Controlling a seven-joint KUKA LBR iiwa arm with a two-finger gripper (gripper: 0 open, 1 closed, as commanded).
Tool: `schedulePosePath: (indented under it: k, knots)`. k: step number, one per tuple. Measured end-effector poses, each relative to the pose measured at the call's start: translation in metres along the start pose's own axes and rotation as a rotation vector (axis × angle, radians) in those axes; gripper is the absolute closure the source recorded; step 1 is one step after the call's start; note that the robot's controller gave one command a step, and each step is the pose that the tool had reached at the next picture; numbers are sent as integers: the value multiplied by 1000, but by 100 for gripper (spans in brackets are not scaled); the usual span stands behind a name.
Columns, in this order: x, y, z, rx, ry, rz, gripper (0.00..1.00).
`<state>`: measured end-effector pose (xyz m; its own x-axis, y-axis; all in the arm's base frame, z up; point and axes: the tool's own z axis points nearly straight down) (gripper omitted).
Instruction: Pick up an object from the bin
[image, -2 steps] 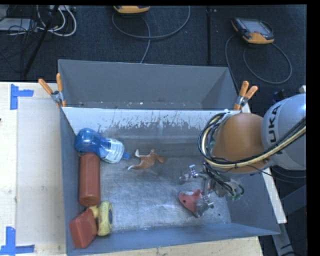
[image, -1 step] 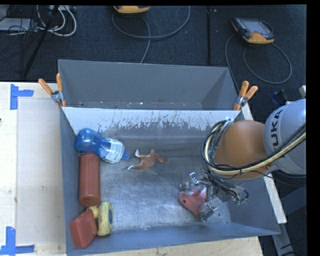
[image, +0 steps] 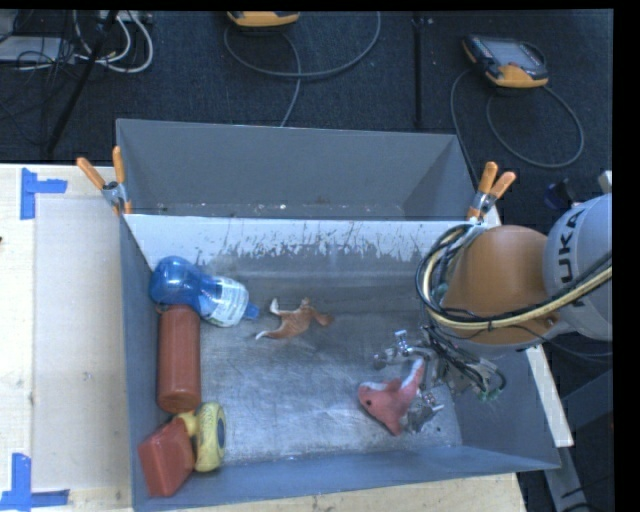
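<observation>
My gripper (image: 416, 384) is low in the bin's front right part. It is shut on a pink-red toy piece (image: 388, 402), whose narrow upper end rises between the fingers while its broad end rests on or just above the bin floor. A small brown animal figure (image: 292, 322) lies to the left of it, near the middle of the bin and apart from the gripper.
Along the left wall lie a blue plastic bottle (image: 192, 289), a red cylinder (image: 179, 359), a yellow tape measure (image: 207, 435) and a red block (image: 165, 458). The arm with its orange cover and cables hangs over the right wall.
</observation>
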<state>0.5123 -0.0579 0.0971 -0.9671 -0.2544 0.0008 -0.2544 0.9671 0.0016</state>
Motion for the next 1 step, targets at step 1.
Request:
schedulePosePath:
  k: [1]
  knots:
    - [12,9,23,1,0,-104,0]
